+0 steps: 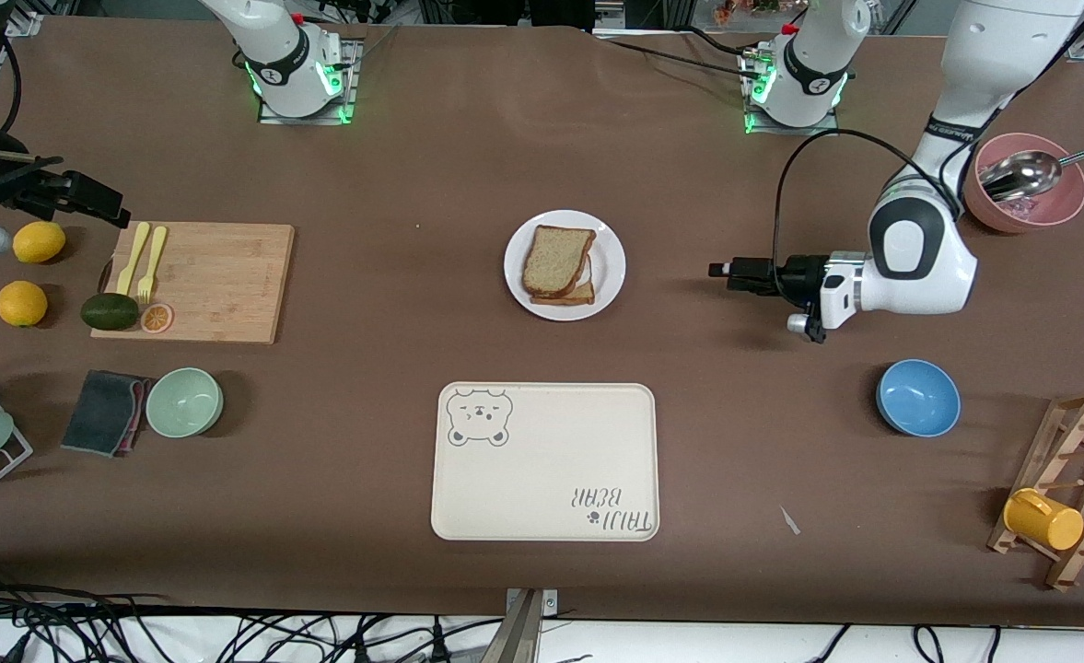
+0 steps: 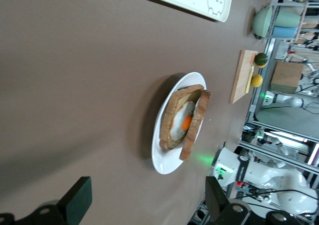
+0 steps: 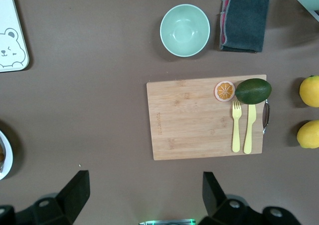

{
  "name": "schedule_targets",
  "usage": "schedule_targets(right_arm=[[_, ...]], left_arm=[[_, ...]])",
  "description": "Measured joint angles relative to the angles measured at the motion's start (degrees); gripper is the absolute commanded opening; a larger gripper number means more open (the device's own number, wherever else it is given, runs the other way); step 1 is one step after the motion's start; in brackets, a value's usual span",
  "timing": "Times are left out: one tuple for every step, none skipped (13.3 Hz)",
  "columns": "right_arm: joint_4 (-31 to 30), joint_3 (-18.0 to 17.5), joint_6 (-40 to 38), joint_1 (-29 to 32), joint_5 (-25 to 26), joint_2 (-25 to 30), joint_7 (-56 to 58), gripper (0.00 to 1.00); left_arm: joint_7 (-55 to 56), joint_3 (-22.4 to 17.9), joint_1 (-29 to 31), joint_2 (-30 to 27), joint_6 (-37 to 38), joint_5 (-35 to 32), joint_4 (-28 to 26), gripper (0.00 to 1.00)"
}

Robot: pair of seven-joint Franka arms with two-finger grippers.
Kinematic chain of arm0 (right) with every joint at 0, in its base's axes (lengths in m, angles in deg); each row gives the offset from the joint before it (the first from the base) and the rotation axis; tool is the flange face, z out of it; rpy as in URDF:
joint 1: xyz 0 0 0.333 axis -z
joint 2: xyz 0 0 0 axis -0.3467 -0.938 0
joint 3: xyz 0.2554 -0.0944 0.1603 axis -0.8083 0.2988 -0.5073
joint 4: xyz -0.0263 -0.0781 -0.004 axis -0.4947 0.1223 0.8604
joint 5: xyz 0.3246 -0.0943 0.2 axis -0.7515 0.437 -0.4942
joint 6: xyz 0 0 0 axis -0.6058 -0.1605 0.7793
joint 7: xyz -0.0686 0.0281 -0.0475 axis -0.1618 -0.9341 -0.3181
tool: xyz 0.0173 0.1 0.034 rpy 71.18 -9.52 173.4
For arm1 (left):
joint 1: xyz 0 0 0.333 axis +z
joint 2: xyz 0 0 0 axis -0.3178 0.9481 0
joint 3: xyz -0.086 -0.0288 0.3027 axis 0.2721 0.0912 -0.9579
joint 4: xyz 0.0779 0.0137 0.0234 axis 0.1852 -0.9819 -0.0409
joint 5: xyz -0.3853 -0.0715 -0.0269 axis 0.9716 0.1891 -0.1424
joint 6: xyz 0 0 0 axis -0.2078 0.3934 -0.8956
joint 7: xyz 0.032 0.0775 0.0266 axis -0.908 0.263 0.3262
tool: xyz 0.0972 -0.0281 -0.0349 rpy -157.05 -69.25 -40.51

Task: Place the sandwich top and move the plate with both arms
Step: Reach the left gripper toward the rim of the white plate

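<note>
I see even, bright overhead light, soft short shadows beside the bowls, my wrist views sharp, no glare

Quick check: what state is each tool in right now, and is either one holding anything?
Left tool: open, empty, beside the plate, pointing at it.
Right tool: open, empty, up over the cutting board.

Egg slice [image 1: 575, 293] mostly under top slice [image 1: 555, 260]

Brown table [image 1: 367, 442] carries plate [image 1: 608, 267], tray [image 1: 542, 479], cutting board [image 1: 228, 285], bowls [image 1: 917, 398].
</note>
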Motion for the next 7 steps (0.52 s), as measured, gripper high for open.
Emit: schedule_targets(right_arm=[[0.00,0.00,0.02,0.00,-0.01,0.00,0.00,1.00],[0.00,0.00,0.03,-0.01,-0.01,0.00,0.00,1.00],[0.00,0.00,0.03,-0.01,-0.02,0.00,0.00,1.00],[0.00,0.00,0.01,-0.01,-0.02,0.00,0.00,1.00],[0.00,-0.01,0.00,-0.01,-0.02,-0.01,0.00,1.00],[0.00,-0.01,0.00,-0.01,-0.02,-0.01,0.00,1.00],[0.00,-0.01,0.00,-0.01,-0.02,-0.01,0.00,1.00]], left_arm=[[-0.20,0.04,-1.24,0.31,0.01,2.07,0.01,1.00],[-0.22,0.07,-2.58,0.43,0.01,3.65,0.02,1.00],[-0.22,0.08,-3.93,0.54,-0.05,4.51,0.04,1.00],[-0.22,0.10,-5.12,0.72,-0.34,4.79,0.08,1.00],[-0.22,0.11,-6.13,0.97,-0.78,5.52,0.14,1.00],[-0.22,0.09,-6.92,1.31,-1.20,6.64,0.11,1.00],[-0.22,0.12,-7.58,1.76,-2.00,7.24,0.00,1.00]])
